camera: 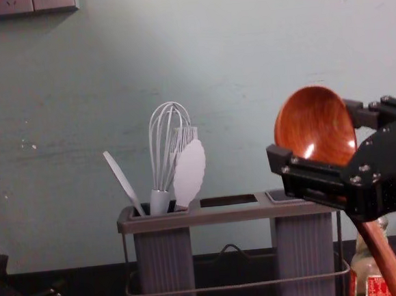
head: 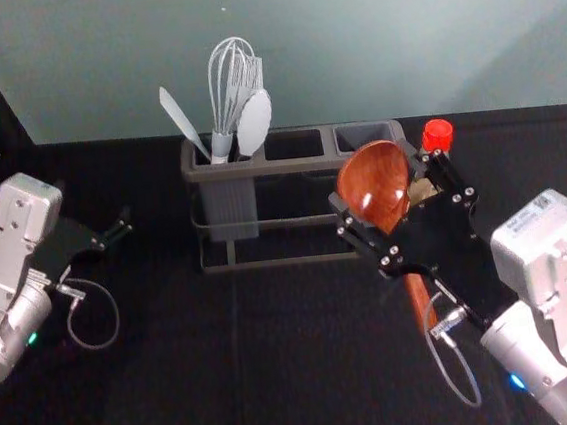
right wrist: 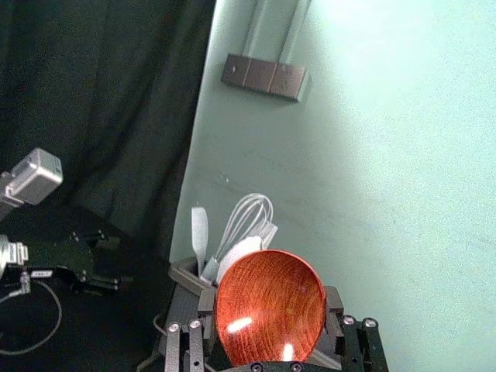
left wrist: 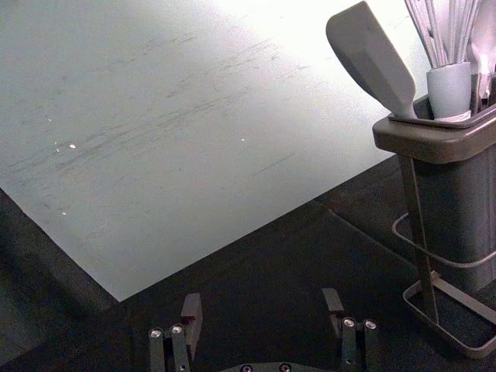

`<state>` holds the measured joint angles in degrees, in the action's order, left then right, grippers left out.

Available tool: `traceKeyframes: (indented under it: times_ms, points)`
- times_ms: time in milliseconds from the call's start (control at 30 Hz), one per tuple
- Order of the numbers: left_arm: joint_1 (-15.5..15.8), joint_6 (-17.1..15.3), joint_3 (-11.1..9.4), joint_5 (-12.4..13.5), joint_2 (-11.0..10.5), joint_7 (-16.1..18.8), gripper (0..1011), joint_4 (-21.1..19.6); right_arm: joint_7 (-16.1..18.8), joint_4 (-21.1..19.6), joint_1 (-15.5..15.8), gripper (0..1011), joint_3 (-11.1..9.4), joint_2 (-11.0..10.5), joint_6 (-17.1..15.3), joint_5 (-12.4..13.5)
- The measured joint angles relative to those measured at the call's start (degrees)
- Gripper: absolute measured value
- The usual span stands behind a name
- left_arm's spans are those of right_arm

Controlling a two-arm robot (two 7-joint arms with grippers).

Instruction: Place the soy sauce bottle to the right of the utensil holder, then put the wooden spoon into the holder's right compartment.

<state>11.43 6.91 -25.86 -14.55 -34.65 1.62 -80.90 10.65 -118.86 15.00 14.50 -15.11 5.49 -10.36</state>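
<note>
The wooden spoon [head: 373,186] is held by my right gripper [head: 400,211] in front of the holder's right end, bowl up and handle slanting down. In the right wrist view the spoon's bowl [right wrist: 270,308] sits between the fingers of my right gripper [right wrist: 267,329]. In the chest view the spoon [camera: 314,126] is higher than the utensil holder [camera: 224,214]. The soy sauce bottle [head: 438,135], red-capped, stands right of the holder [head: 299,221], partly behind the gripper. My left gripper [head: 115,234] is parked at the left; in its wrist view the left gripper [left wrist: 263,310] is open and empty.
A whisk [head: 235,82], a white spoon-like utensil [head: 254,123] and a spatula [head: 182,120] stand in the holder's left compartment. The pale wall [head: 348,46] rises behind the holder. Wall sockets [camera: 22,5] are high at the left.
</note>
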Motion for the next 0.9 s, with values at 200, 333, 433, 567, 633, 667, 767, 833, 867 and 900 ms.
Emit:
traceKeyframes:
  times_ms: [200, 333, 433, 567, 633, 667, 767, 833, 867, 900]
  points:
    - [0.0, 0.0, 0.0, 0.0, 0.0, 0.0, 1011, 0.0, -0.2, 0.2, 0.2, 837, -0.1, -0.5, 2.1, 0.2]
    - [0.0, 0.0, 0.0, 0.0, 0.0, 0.0, 1011, 0.0, -0.6, 0.2, 0.3, 837, -0.2, -0.2, 1.9, 0.2]
    - [0.0, 0.0, 0.0, 0.0, 0.0, 0.0, 1011, 0.0, -0.6, 0.2, 0.3, 837, -0.2, -0.3, 1.9, 0.2]
    - [0.0, 0.0, 0.0, 0.0, 0.0, 0.0, 1011, 0.0, -0.5, 0.2, 0.2, 837, -0.2, -0.3, 1.9, 0.2]
    - [0.0, 0.0, 0.0, 0.0, 0.0, 0.0, 1011, 0.0, -0.5, 0.2, 0.2, 837, -0.1, -0.3, 1.8, 0.2]
    - [0.0, 0.0, 0.0, 0.0, 0.0, 0.0, 1011, 0.0, -0.5, 0.2, 0.2, 837, -0.1, -0.3, 1.8, 0.2]
    - [0.0, 0.0, 0.0, 0.0, 0.0, 0.0, 1011, 0.0, -0.5, 0.2, 0.2, 837, -0.1, -0.3, 1.8, 0.3]
    - [0.0, 0.0, 0.0, 0.0, 0.0, 0.0, 1011, 0.0, -0.5, 0.2, 0.2, 837, -0.1, -0.3, 1.8, 0.3]
    - [0.0, 0.0, 0.0, 0.0, 0.0, 0.0, 1011, 0.0, -0.5, 0.2, 0.2, 837, -0.1, -0.3, 1.8, 0.3]
    - [0.0, 0.0, 0.0, 0.0, 0.0, 0.0, 1011, 0.0, -0.5, 0.2, 0.2, 837, -0.1, -0.3, 1.8, 0.3]
